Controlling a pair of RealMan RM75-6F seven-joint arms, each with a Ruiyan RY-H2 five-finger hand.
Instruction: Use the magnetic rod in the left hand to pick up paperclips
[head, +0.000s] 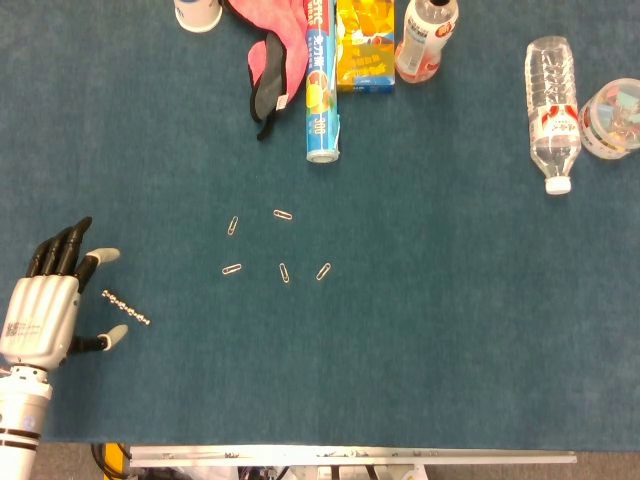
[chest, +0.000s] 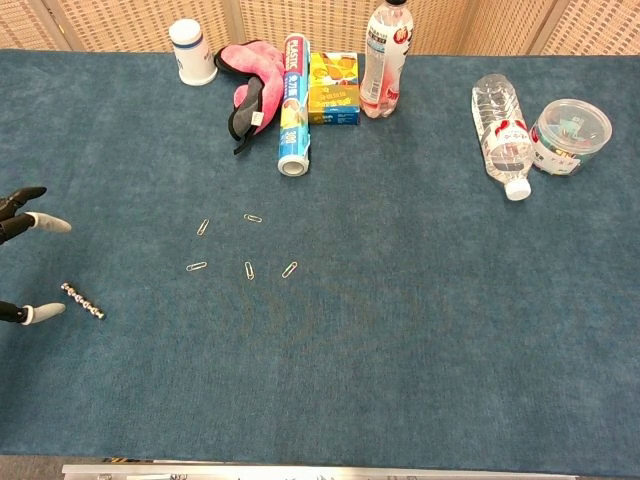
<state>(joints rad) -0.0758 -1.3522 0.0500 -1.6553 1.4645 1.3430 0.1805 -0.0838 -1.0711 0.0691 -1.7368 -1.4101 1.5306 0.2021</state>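
1. My left hand (head: 45, 305) hovers at the table's left edge, fingers spread and holding nothing; the chest view catches only its fingertips (chest: 45, 222).
2. The magnetic rod (head: 126, 308), a short beaded silver bar, lies on the blue cloth (head: 420, 330) just beside my spread fingers, not touching them.
3. Five paperclips (head: 283, 272) sit loosely scattered near the middle, apart from one another and well right of the rod.
4. Along the far edge, from left: a white cup (chest: 192, 52), a pink and black fabric piece (chest: 248, 85), a blue roll (head: 320, 85) marked "300", a yellow carton (head: 364, 45) and an upright bottle (chest: 383, 58) with a red label; other print is too small to read.
5. Far right, a clear water bottle (head: 552, 100) lies on its side, white cap toward me, beside a round clear tub (head: 612, 118) with colored contents.
6. My right hand appears in neither view.
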